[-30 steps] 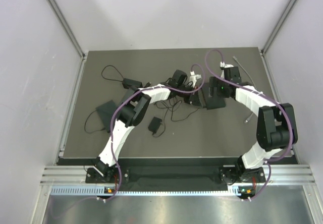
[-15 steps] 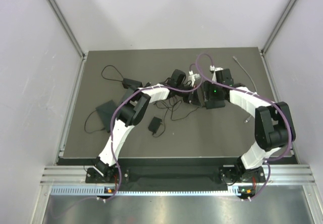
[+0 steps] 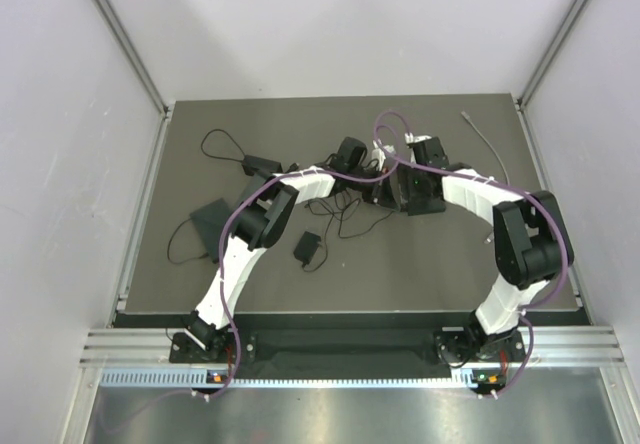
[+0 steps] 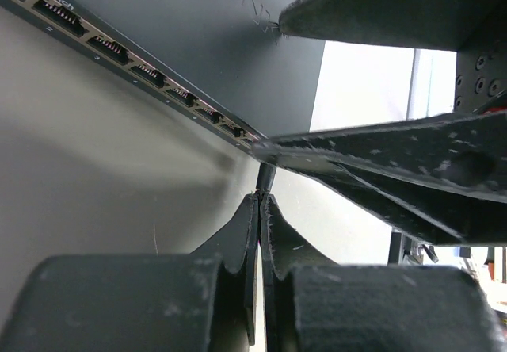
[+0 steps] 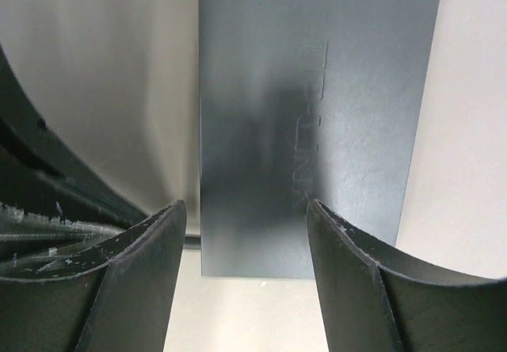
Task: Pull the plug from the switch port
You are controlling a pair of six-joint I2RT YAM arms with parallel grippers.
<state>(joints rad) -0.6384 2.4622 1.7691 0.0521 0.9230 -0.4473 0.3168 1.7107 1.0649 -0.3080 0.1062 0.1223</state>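
The black switch lies at mid-table. In the left wrist view its row of ports runs along the front face. A thin dark cable leads from the plug at the switch's corner. My left gripper is shut on that cable just below the switch; the plug itself is hidden. My right gripper hangs open over the near end of the switch's lettered top, its fingers showing right beside the left gripper. From above, both grippers meet at the switch.
Black power adapters and a flat black box lie around the left arm with looping thin cables. A grey cable lies at the back right. Enclosure walls ring the mat.
My right arm has swung left and in over the switch, and its jaws have narrowed. The left arm and its grip have not moved.
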